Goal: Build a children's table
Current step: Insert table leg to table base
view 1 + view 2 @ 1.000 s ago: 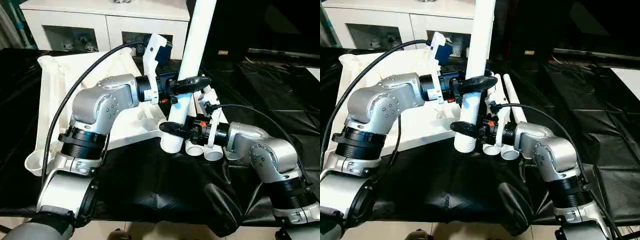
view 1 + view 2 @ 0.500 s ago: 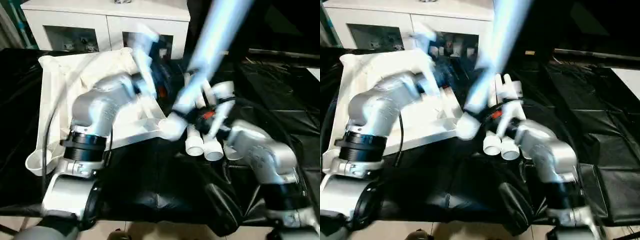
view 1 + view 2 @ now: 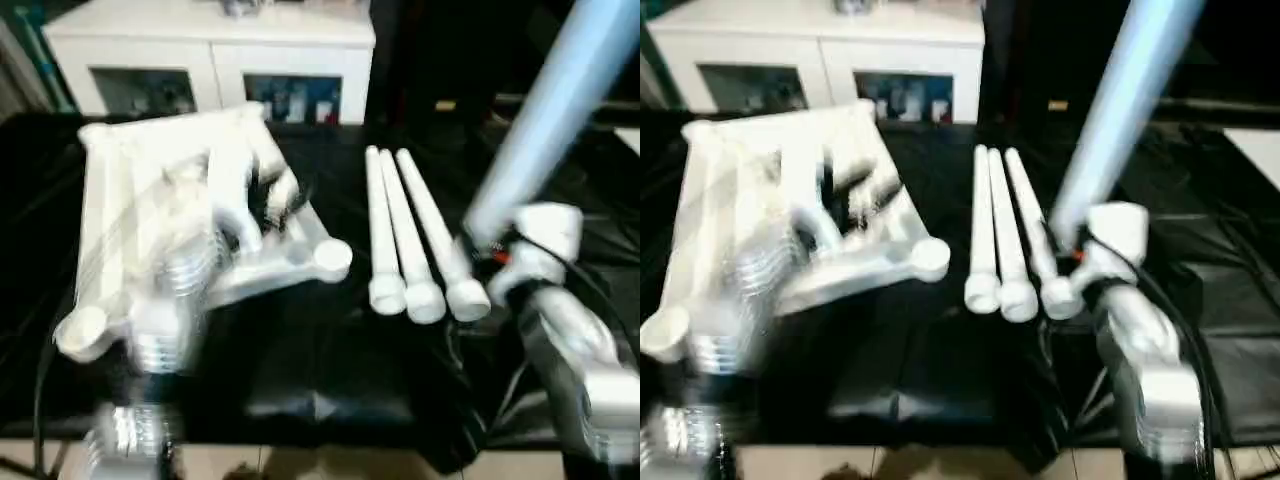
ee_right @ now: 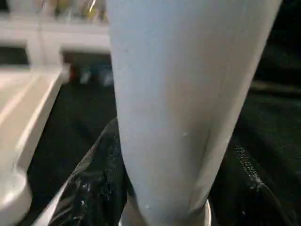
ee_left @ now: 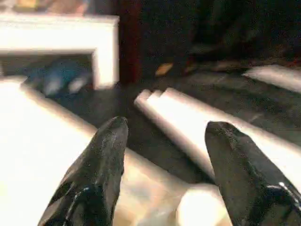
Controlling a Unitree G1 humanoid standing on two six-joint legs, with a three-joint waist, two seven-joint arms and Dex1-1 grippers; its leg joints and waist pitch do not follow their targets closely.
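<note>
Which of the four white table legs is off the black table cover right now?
The leg clamped in the right gripper, slanting up to the right. The other three legs lie side by side on the black cover.

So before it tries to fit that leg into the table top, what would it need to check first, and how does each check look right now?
1. Leg held by the right gripper: ok, black fingers sit on both sides of it.
2. Left gripper free: ok, fingers apart with nothing between them.
3. Table top lying underside up on the black cover: ok.
4. Corner socket nearest the spare legs unblocked: ok, nothing sits in it.
5. Three spare legs out of the way: ok, side by side beside the top.
6. Held leg lined up over a socket: not ok, it is tilted and off to the side.
</note>
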